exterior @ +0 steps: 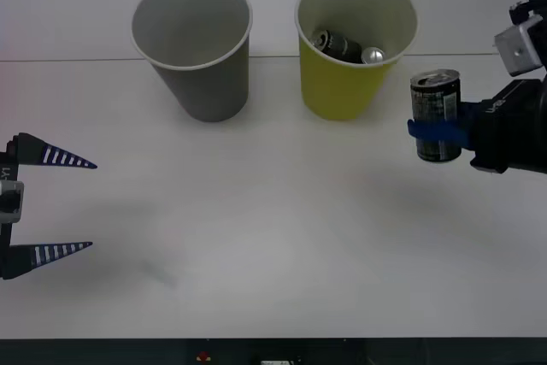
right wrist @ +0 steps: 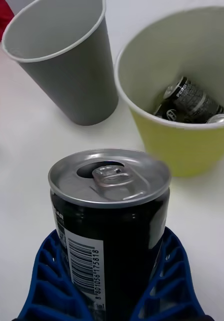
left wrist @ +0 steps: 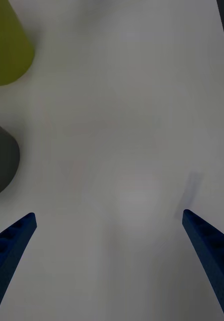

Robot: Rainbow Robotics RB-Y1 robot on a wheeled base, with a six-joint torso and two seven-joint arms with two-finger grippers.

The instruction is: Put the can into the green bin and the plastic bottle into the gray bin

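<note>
My right gripper [exterior: 438, 132] is shut on a dark can [exterior: 436, 115] with a silver top, held upright above the table just right of the green bin [exterior: 355, 44]. In the right wrist view the can [right wrist: 110, 220] sits between the blue fingers [right wrist: 46, 281], facing the green bin [right wrist: 182, 145]. That bin holds three other cans [exterior: 338, 44]. The gray bin [exterior: 195, 44] stands left of it with nothing showing inside. At the left edge, my left gripper [exterior: 81, 204] hangs open over bare table. The plastic bottle is out of view.
The white table [exterior: 273, 237] stretches wide in front of both bins. Its front edge runs along the bottom of the front view. The two bins stand side by side with a small gap.
</note>
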